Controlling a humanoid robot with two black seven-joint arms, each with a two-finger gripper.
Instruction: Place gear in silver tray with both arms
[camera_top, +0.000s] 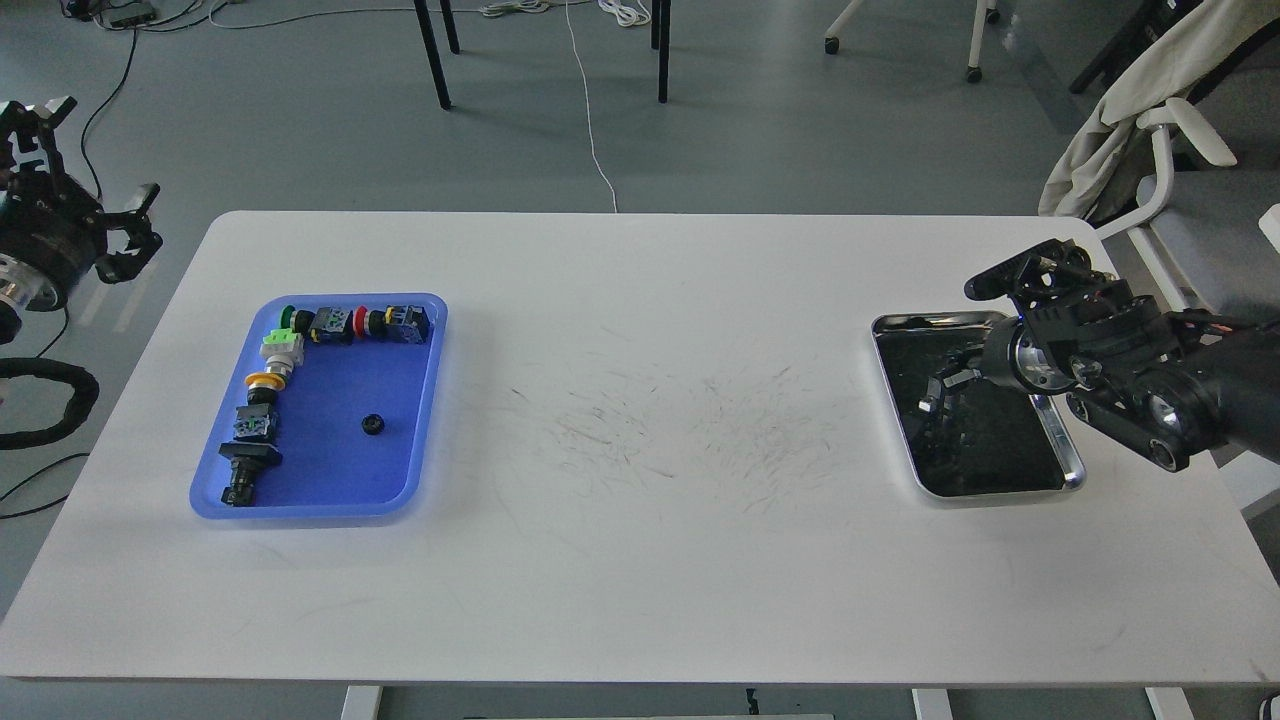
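Head view, two-arm transfer. A small black round piece (372, 424) lies on the floor of the blue rectangular plastic tray (420, 440) at the left of the white table (640, 560), apart from the row of coloured push-button switches (300, 345) that lines the tray's far and left edges. The shiny rectangular silver tray (1070, 460) with raised rim and dark reflective inside sits at the right of the table; no gear can be made out in it.

My left pincer (125, 230) hangs beyond the table's left edge, well apart from the blue tray, its fingers spread and holding nothing. My right pincer (945, 385) is over the far part of the silver tray; it is dark against the dark reflection, so I cannot make out the gear in it, but it is just starting to part.

Step in hand, as I judge it: the pick and hand-over are done, and my right pincer is starting to set the gear down. The next move calls for the right pincer to open further and leave the gear in the silver tray.
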